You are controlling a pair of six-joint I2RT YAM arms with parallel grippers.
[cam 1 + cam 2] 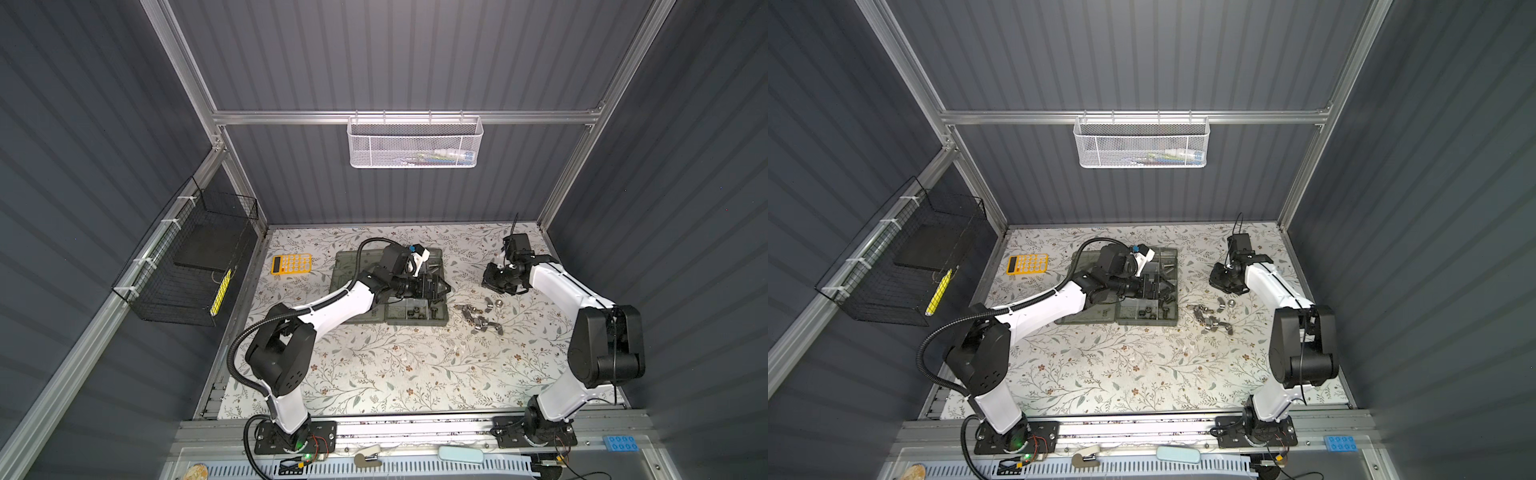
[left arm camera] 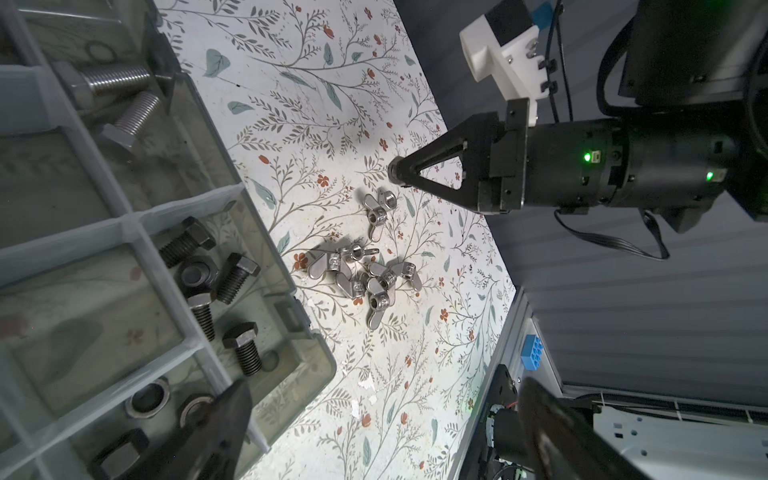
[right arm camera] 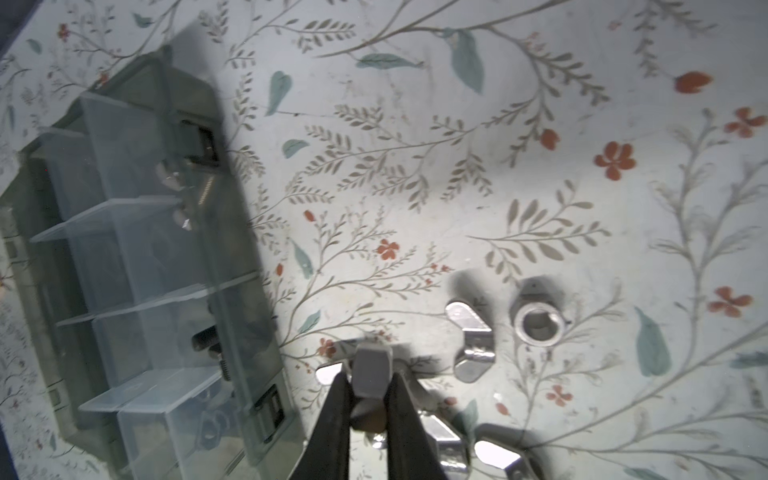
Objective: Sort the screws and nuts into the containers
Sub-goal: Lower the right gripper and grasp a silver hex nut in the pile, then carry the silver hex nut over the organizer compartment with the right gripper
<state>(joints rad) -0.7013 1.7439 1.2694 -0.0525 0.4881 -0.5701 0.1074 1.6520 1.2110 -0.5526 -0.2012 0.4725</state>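
One silver hex fastener pinched between the right jaws, above the loose wing nuts; left jaws spread.

**Camera layout**

My two top views look steeply down from high at the front, far off, both covering the whole table. My wrist cameras sit close above it; both catch the organizer case and wing nuts.

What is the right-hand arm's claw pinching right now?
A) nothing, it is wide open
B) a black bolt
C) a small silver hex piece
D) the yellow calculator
C: the right wrist view shows the right gripper shut on a silver hex piece.
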